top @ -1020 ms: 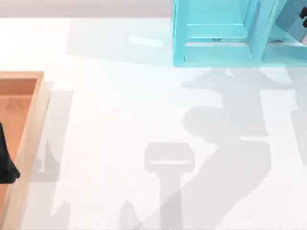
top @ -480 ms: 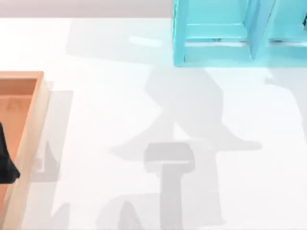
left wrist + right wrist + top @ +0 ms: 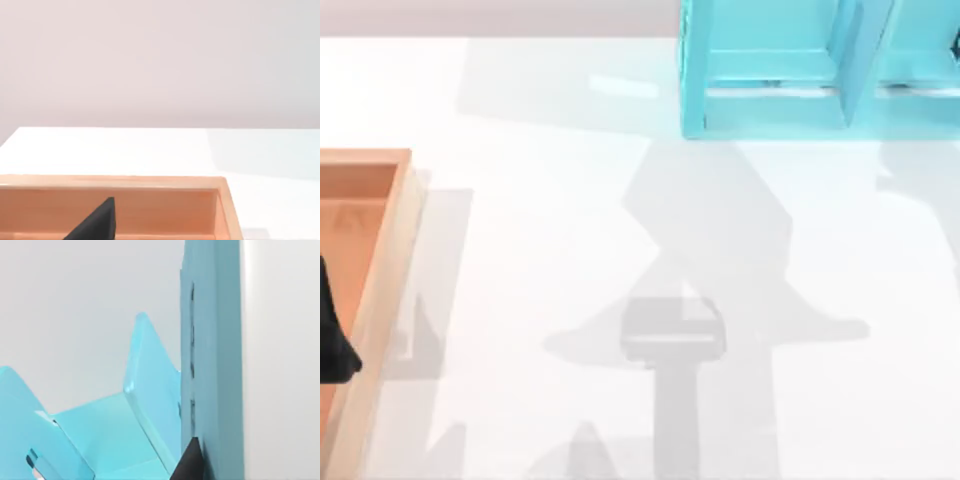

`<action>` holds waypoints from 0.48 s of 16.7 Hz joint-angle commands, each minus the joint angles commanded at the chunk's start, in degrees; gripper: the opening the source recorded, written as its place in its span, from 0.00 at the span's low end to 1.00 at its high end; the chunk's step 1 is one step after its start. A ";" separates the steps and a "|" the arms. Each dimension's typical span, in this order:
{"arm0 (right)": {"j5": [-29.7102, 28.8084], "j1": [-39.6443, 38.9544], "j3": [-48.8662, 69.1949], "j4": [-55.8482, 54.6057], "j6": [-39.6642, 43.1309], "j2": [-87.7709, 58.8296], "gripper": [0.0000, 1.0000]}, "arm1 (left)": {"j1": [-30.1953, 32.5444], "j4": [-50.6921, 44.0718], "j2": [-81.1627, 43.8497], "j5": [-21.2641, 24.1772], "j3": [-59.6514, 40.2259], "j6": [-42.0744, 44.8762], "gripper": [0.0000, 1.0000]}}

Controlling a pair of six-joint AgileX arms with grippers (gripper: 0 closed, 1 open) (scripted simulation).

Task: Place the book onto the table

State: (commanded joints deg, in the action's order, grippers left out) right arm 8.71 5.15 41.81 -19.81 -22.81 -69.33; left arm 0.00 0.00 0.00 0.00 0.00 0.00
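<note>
The book (image 3: 210,340) stands upright close in front of the right wrist camera, a teal-blue cover with a broad white page edge (image 3: 280,360) beside it. My right gripper (image 3: 207,467) is shut on the book. One black finger (image 3: 187,462) lies flat against the cover and the other is hidden behind the book. The white table (image 3: 550,240) spreads below, crossed by grey arm shadows. My left gripper (image 3: 335,340) hangs parked over the wooden tray at the left edge.
A turquoise shelf unit (image 3: 770,70) stands at the back right of the table, and its open compartments (image 3: 100,435) lie behind the book. An orange-brown wooden tray (image 3: 380,260) sits at the left edge, its far wall (image 3: 150,182) close to the left wrist camera.
A slanted teal piece at the shelf's right end has gone from the top view. The large arm shadow has slid left across the table. The left arm has not moved.
</note>
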 joint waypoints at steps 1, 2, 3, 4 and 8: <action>-0.01 -0.02 0.01 -0.01 0.02 -0.01 0.00 | 0.00 0.00 0.00 0.00 0.00 0.00 1.00; -0.44 -0.59 0.34 -0.28 0.53 -0.20 0.00 | 0.00 0.00 0.00 0.00 0.00 0.00 1.00; -1.28 -1.75 0.96 -0.80 1.57 -0.61 0.00 | 0.00 0.00 0.00 0.00 0.00 0.00 1.00; -2.46 -3.46 1.77 -1.49 3.15 -1.23 0.00 | 0.00 0.00 0.00 0.00 0.00 0.00 1.00; -9.57 -14.74 5.66 -4.76 14.67 -6.06 0.00 | 0.00 0.00 0.00 0.00 0.00 0.00 1.00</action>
State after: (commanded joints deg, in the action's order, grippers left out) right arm -0.86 -9.59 47.46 -24.56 -8.14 -75.39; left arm 0.00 0.00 0.00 0.00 0.00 0.00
